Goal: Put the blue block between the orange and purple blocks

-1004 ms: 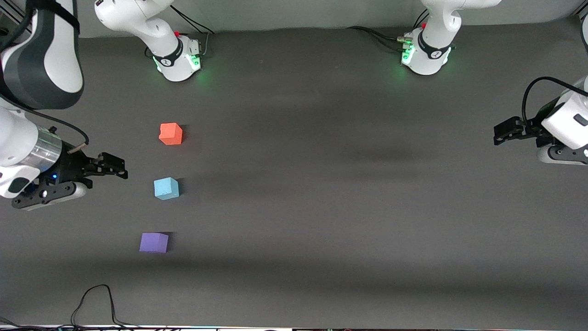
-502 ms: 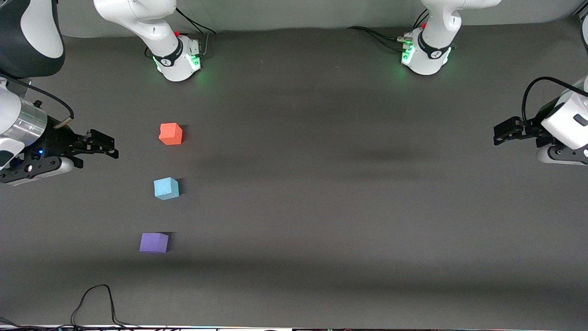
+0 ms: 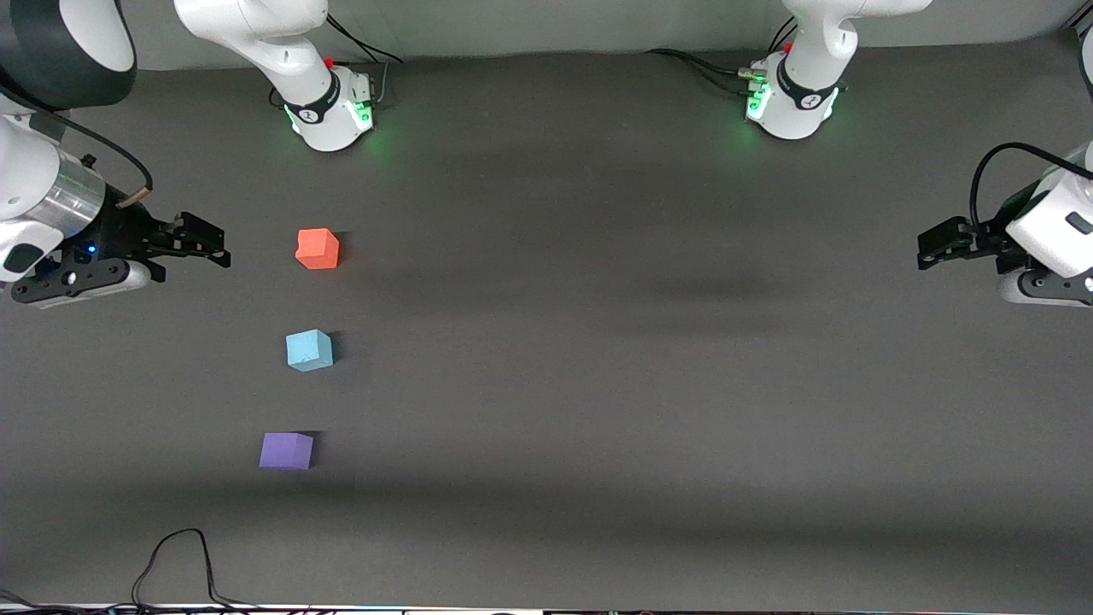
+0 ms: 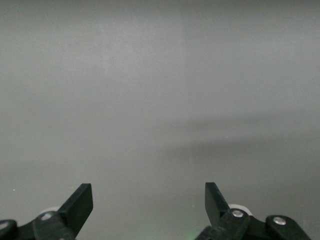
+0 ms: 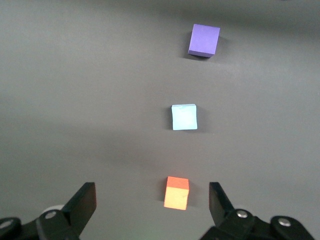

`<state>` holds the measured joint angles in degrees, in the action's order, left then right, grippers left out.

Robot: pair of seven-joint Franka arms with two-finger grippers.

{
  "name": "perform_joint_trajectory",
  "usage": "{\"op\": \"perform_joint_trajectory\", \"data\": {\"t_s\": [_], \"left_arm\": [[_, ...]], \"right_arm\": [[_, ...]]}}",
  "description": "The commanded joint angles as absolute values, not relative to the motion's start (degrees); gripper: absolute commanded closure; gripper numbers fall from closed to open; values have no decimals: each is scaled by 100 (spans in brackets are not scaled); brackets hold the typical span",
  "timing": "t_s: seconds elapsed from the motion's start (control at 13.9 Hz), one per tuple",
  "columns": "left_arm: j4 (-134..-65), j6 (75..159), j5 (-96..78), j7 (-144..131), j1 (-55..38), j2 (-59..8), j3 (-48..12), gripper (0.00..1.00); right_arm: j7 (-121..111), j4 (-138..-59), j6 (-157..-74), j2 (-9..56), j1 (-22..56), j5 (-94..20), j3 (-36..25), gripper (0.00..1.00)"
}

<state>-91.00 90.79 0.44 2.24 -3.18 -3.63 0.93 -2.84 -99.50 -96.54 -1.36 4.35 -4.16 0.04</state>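
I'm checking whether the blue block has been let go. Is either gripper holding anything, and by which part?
Nothing is held. The right gripper and left gripper are both open and empty; the blue block sits on the table.

No readable text anywhere. The collar bands on the two arm bases (image 3: 329,107) (image 3: 794,94) at the counter's edge farthest from the front camera carry small white marks, too tiny to make out as letters or a logo. The blocks' faces are plain, and the counter (image 3: 598,342) shows no labels, numbers or signs.
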Motion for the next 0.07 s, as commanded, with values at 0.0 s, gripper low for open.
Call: {"op": "perform_joint_trajectory", "data": {"t_s": [0.0], "left_arm": [[-9141, 9141, 62, 132, -369, -325, 114, 0]], "right_arm": [[97, -10072, -9616, -246, 510, -237, 35, 0]]}}
